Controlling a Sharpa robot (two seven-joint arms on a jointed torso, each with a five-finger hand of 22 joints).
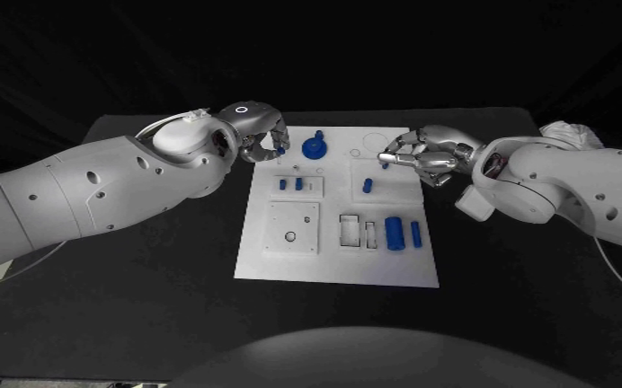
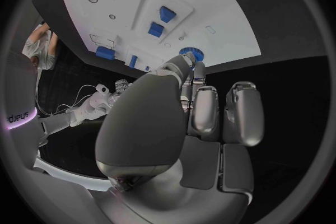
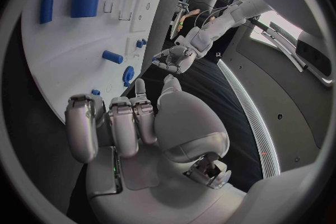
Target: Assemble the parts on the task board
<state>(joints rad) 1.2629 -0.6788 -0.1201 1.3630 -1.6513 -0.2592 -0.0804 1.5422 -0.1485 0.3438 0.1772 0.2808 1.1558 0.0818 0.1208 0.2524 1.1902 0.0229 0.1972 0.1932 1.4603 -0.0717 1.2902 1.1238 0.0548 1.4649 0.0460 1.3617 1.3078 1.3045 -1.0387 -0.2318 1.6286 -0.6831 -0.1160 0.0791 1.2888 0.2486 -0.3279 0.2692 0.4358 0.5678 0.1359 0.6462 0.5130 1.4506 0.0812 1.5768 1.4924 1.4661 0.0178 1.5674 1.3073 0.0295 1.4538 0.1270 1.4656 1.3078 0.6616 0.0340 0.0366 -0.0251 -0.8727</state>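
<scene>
Currently both hands hover at the task board's (image 1: pixel 334 267) far end: the left hand (image 1: pixel 263 143), fingers curled on a small blue peg, beside the blue gear (image 1: pixel 314 147); whether the right hand (image 1: pixel 417 156) holds anything is unclear. Descending squarely over each part should avoid nudging neighbours.

A black table (image 1: pixel 155 307) — matte, dark — beneath everything.

Matt white, plastic-looking task board (image 1: pixel 340 262), smooth, with shallow moulded recesses. On the board, smooth blue plastic parts: a thick cylinder (image 1: pixel 394 231) and slim bar (image 1: pixel 416 233) near its right edge, a round knob (image 1: pixel 315 148) near its far edge, with a ribbed rim in the left wrist view. Under the board, matt black table (image 1: pixel 143 316). Left hand (image 1: pixel 261 139) and right hand (image 1: pixel 417 156): satin silver metal, softly gleaming. Glossy white shells on both arms.
</scene>
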